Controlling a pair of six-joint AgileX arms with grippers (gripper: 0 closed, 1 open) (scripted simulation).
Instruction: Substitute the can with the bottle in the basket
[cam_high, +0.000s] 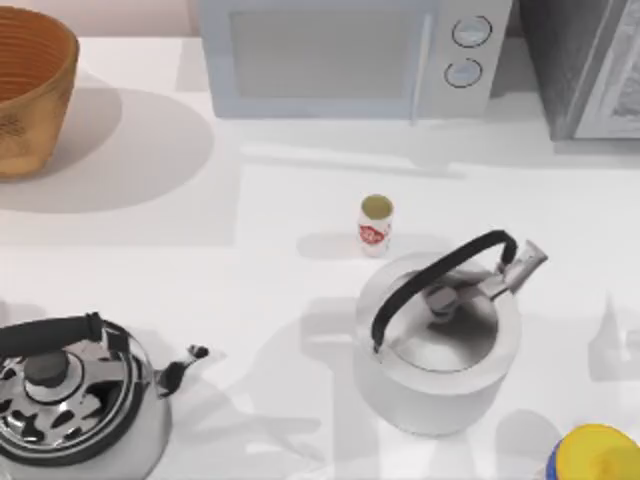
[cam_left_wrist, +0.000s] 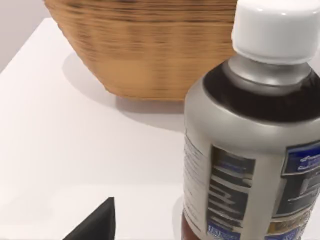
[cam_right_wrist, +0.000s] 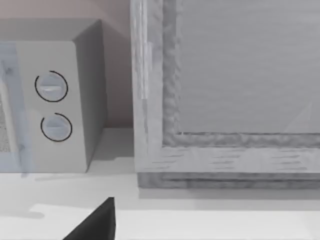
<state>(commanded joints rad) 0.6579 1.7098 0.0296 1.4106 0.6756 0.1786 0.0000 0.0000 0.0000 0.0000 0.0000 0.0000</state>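
The basket (cam_high: 25, 90) sits at the far left corner of the white surface (cam_high: 250, 250), and the left wrist view shows the bottle (cam_left_wrist: 255, 135) standing upright near its wall. A chrome kettle (cam_high: 70, 400) stands at the near left. Mid-surface, the can (cam_high: 376, 226) stands upright, outside the basket, just beyond a white kettle (cam_high: 440, 345), with a microwave (cam_high: 350, 55) at the far edge. A dark tip of each claw shows in its wrist view; I cannot tell how wide either is.
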